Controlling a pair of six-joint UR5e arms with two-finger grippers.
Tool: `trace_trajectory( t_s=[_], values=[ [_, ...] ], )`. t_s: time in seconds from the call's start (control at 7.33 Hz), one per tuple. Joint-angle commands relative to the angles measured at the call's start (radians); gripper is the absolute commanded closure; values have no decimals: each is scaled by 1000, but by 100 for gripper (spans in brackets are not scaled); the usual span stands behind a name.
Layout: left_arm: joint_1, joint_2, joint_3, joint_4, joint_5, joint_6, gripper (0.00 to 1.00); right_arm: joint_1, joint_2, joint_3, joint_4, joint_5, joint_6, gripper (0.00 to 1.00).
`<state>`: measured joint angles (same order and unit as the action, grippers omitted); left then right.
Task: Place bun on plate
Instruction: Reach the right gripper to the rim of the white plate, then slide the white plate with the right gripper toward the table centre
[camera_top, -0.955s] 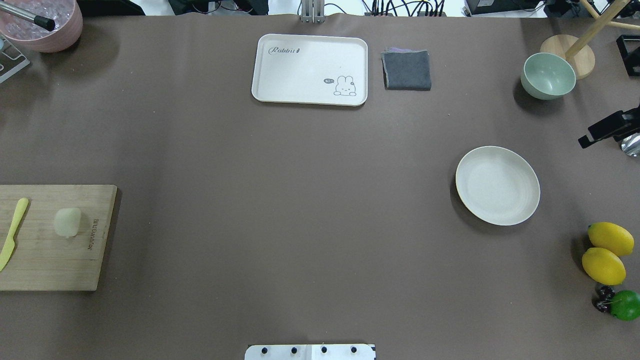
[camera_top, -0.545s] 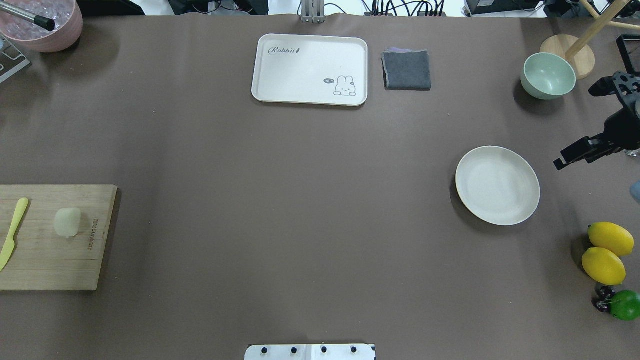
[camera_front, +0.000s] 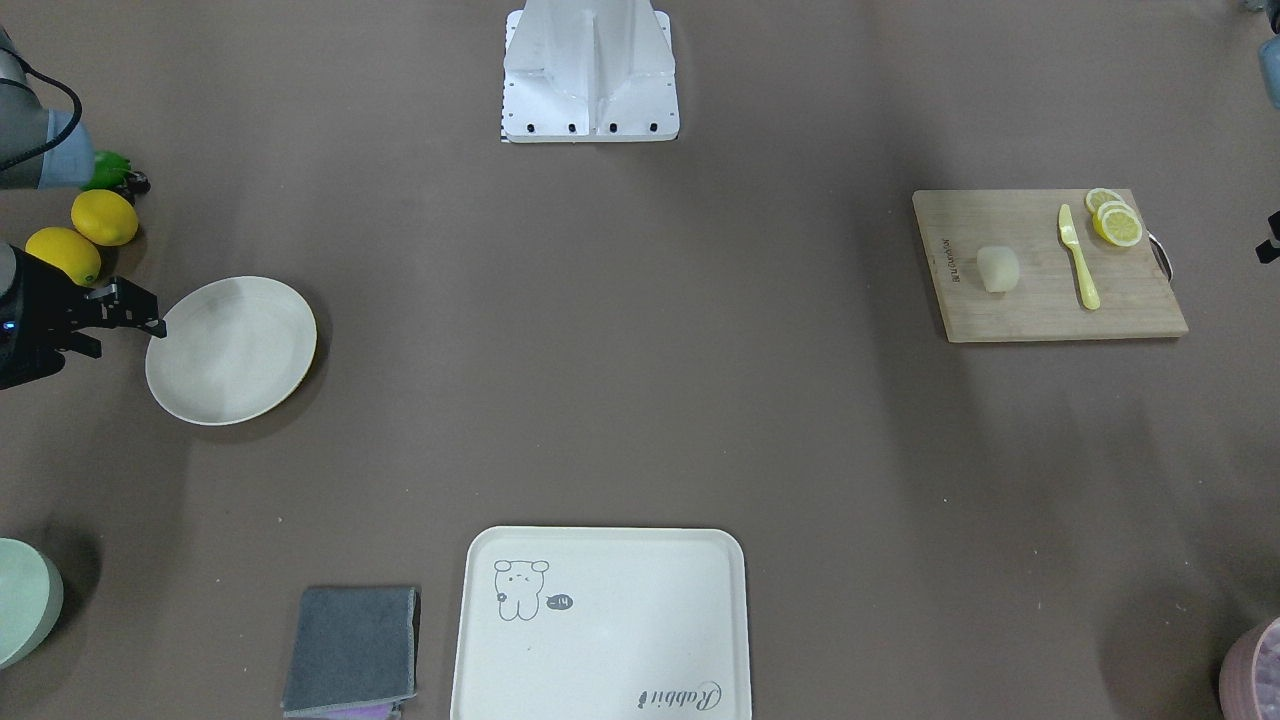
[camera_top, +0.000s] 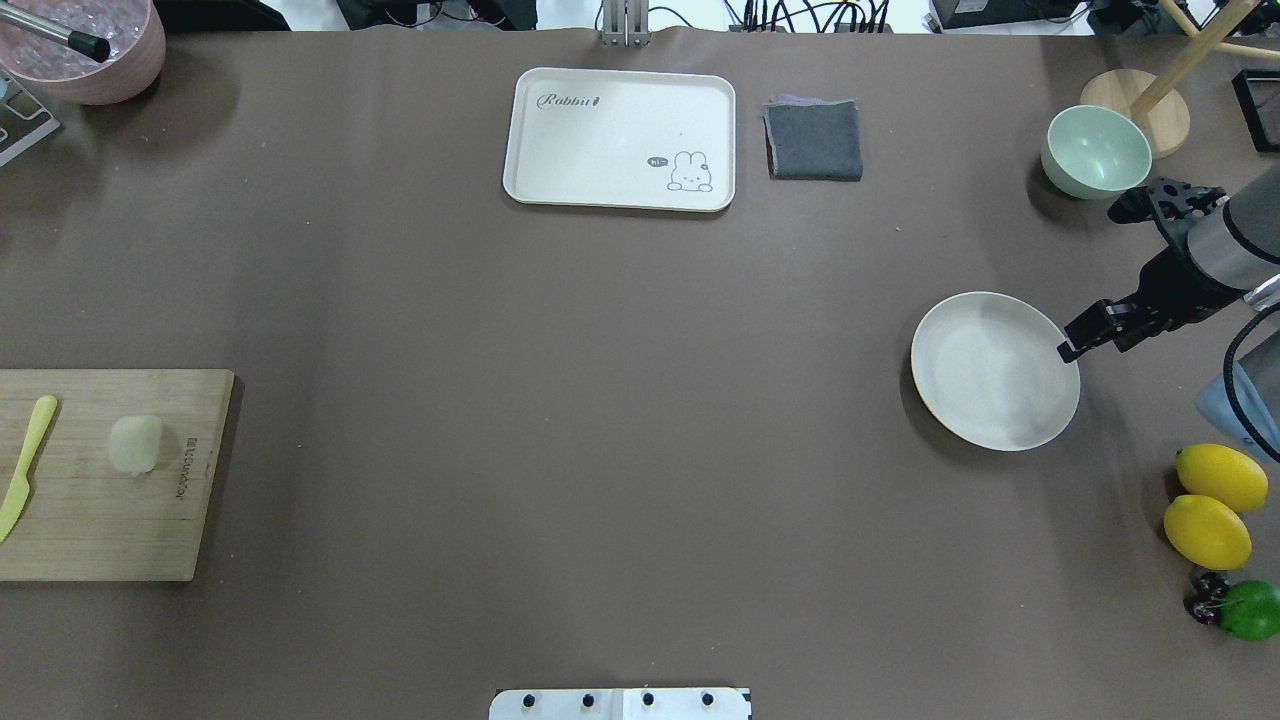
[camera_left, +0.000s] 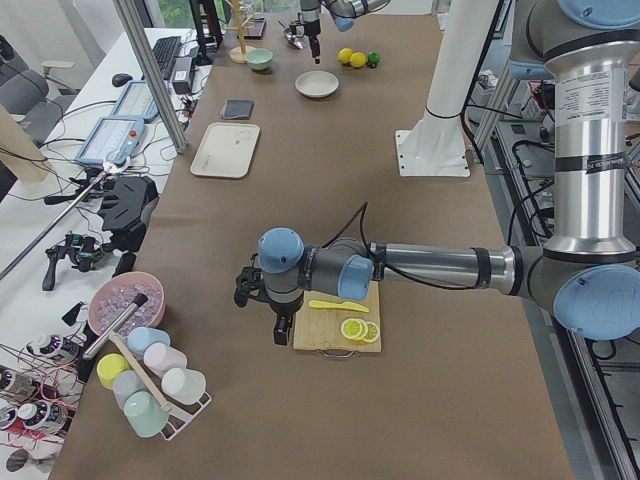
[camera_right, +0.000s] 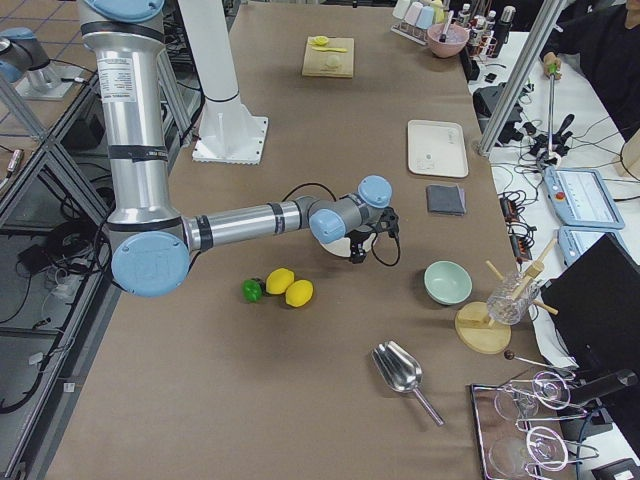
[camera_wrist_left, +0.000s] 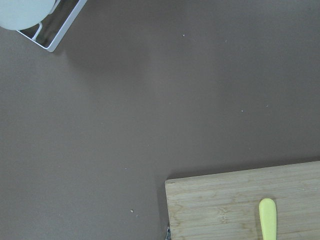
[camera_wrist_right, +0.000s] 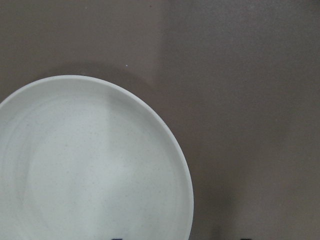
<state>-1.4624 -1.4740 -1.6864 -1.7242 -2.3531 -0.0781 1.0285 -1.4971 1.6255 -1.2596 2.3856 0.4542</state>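
The bun (camera_top: 135, 443), a small pale rounded block, lies on a wooden cutting board (camera_top: 100, 520) at the table's left edge; it also shows in the front view as the bun (camera_front: 998, 270). The round off-white plate (camera_top: 990, 375) sits bare on the right side. My right gripper (camera_top: 1070, 348) hovers at the plate's right rim, open with nothing in it; the right wrist view looks down on the plate (camera_wrist_right: 90, 165). My left gripper (camera_left: 281, 338) hangs just beyond the board's outer end, and I cannot tell its state.
A yellow knife (camera_top: 25, 465) and lemon slices (camera_front: 1115, 222) share the board. A cream tray (camera_top: 620, 138) and grey cloth (camera_top: 813, 140) lie at the far edge. A green bowl (camera_top: 1095, 150), two lemons (camera_top: 1210, 505) and a lime (camera_top: 1250, 610) flank the plate.
My right arm has come in from the right edge toward the plate, its gripper now at the plate's right rim. The bun and the plate have stayed put.
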Motion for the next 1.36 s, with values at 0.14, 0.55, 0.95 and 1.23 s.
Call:
trace_trajectory(
  t_s=[0.14,0.55,0.95,1.23],
  values=[
    [1,0,4,0,0,0,2,-41,32,-59,0,-5,3,27],
    [1,-15,-1,-2,0,-44,2,-41,34,-73,2,-9,1,47],
    [1,-20,1,-2,0,-48,2,-41,40,-67,2,-9,1,100],
    [1,-58,2,-9,0,-96,2,-41,102,-33,-1,13,90,100]
  ],
)
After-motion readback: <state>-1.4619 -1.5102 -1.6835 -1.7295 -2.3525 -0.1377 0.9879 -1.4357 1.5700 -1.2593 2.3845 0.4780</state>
